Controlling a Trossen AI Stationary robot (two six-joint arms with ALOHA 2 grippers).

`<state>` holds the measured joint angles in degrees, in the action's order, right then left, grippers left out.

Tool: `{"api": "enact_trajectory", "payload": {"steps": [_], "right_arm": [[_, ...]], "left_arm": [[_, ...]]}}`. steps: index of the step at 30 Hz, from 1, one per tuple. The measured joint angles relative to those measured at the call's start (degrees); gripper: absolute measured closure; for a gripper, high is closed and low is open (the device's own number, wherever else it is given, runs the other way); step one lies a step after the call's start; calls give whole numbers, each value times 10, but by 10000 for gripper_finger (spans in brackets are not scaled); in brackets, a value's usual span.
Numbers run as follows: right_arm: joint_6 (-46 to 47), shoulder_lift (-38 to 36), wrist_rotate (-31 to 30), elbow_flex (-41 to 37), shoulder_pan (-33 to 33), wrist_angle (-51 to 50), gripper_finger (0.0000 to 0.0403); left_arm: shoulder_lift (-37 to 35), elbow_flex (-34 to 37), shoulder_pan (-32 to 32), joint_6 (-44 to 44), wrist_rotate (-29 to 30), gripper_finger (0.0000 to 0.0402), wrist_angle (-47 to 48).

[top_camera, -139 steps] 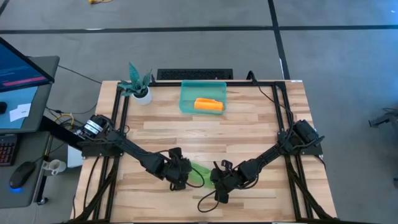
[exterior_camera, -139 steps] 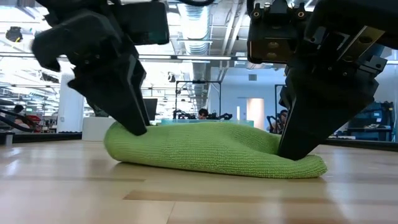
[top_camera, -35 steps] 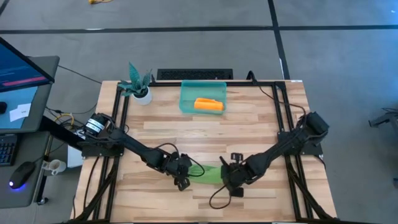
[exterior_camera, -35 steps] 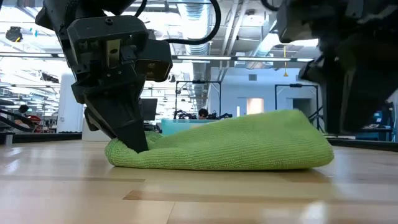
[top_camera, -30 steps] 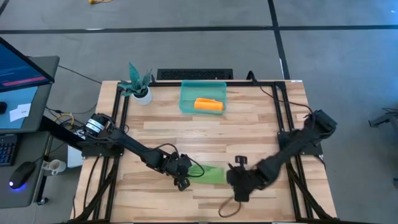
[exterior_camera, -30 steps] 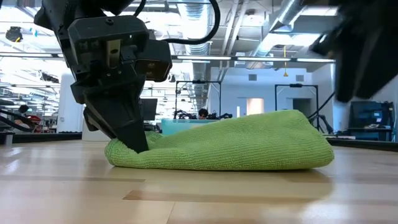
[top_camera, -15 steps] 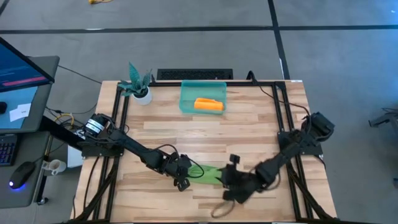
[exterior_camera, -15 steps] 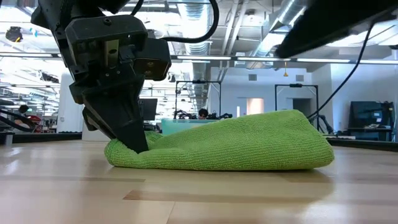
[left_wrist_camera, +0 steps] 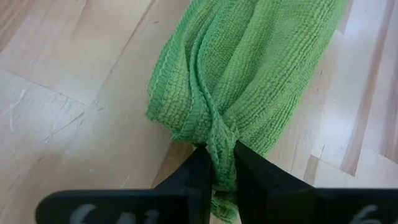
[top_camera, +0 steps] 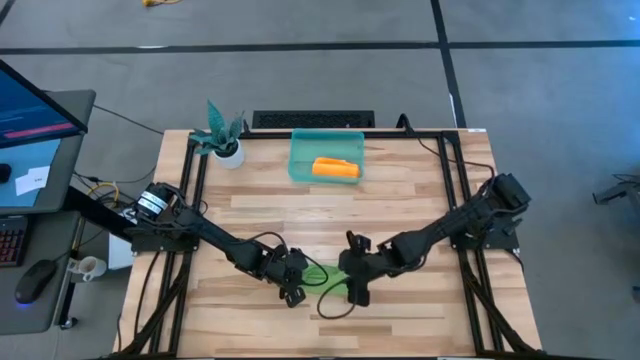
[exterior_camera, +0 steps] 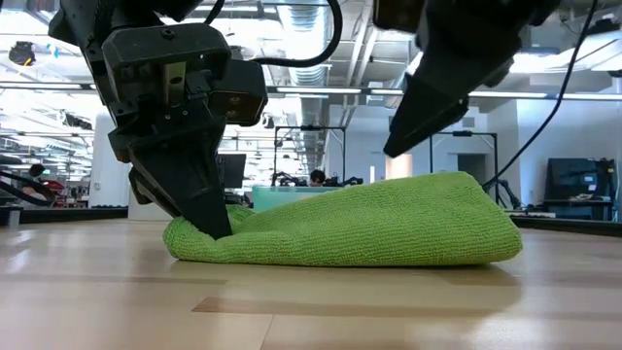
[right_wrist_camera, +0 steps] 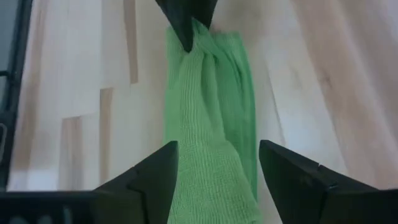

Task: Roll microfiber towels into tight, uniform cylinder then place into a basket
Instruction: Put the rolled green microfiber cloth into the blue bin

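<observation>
Lime-green microfiber cloth lies as a loose roll [top_camera: 327, 276] on the pale wooden desk [top_camera: 270, 225], toward the six o'clock edge in the high view, lengthwise from nine to three o'clock. In the low view it [exterior_camera: 350, 226] is a low ribbed hump flat on the boards, thicker at its three o'clock end.

At the roll's nine o'clock end the left claw [top_camera: 293, 283] is closed on the cloth: the left wrist view shows a bunched fold of the green towel [left_wrist_camera: 242, 68] pinched between the two dark fingers [left_wrist_camera: 196, 180], and in the low view that claw [exterior_camera: 216, 226] comes down with its tip pressed into the towel's end at the desk surface.

The right claw [top_camera: 352, 284] is over the roll's other end. Its fingers [right_wrist_camera: 155, 180] stand wide apart in the right wrist view, one on each side of the green towel [right_wrist_camera: 208, 130] that runs between them, and they are not clamped on it. In the low view the right claw [exterior_camera: 413, 131] hangs above the hump, clear of the cloth.

Farther off, toward twelve o'clock on the desk, sits the teal basket [top_camera: 326, 137] with the rolled orange-yellow towel [top_camera: 335, 168] lying inside it. At about eleven o'clock, near the desk's far corner, stands a small white pot with a teal plant [top_camera: 222, 135], just beside the basket's nine o'clock side but apart from it.
</observation>
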<state>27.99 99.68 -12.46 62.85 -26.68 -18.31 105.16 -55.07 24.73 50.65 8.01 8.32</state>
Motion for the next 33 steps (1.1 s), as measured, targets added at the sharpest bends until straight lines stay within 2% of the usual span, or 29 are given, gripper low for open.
{"api": "enact_trajectory", "payload": {"steps": [3, 7, 12, 23, 33], "right_arm": [[8, 0, 29, -17, 13, 13, 155], [23, 0, 38, -33, 16, 17, 157], [35, 0, 79, -59, 16, 69, 158], [69, 3, 80, -66, 16, 69, 158], [102, 79, 83, -58, 16, 82, 158]], "left_arm": [[0, 0, 0, 0, 0, 366, 0], [0, 0, 1, -3, 0, 365, 0], [0, 0, 1, -4, 0, 365, 0], [0, 0, 1, -4, 0, 365, 0], [0, -1, 1, -4, -8, 365, 3]]}}
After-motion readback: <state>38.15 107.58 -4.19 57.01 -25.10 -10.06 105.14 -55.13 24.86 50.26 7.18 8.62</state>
